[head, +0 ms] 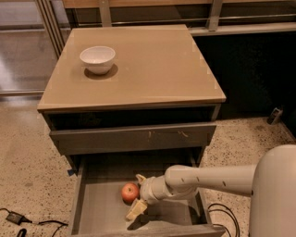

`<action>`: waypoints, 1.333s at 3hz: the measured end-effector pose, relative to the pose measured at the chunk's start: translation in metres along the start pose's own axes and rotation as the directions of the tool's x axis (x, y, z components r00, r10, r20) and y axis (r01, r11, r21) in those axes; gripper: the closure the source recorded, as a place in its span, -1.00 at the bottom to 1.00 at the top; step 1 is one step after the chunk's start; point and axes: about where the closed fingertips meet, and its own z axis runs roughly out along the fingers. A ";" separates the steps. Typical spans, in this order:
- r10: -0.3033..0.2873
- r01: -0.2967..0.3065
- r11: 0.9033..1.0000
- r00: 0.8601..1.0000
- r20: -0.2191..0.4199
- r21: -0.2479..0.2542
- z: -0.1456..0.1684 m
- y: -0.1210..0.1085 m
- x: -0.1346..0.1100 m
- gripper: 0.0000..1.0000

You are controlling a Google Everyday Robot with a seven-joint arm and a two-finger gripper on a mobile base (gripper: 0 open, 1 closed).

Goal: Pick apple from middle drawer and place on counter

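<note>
Red with a yellowish blush, the apple (130,191) lies on the floor of the open drawer (99,208), below the tan table (152,65) where a white bowl (97,58) stands. The pincer (135,196) reaches in from the right, its cream fingers (135,211) spread apart either side of the apple.

Dark grey cabinet (134,138) on a speckled terrazzo floor (27,152), in warm indoor light.
A glazed, metal-framed partition (23,46) stands behind at left and a dark panel (249,69) at right, with a pale wooden rail (152,3) across the top. Black cables (18,220) lie on the floor at lower left and lower right. The gripper (134,196) sits low in front of the cabinet.
</note>
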 end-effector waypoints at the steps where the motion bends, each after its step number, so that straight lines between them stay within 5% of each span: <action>1: 0.007 -0.007 1.000 1.000 0.001 0.020 0.011 -0.004 0.012 -1.00; 2: 0.020 -0.020 0.999 1.000 -0.001 0.036 0.019 -0.004 0.025 -1.00; 3: 0.020 -0.020 0.999 1.000 -0.001 0.036 0.019 -0.004 0.025 -0.63; 4: 0.020 -0.020 0.999 1.000 -0.001 0.036 0.019 -0.004 0.025 -0.01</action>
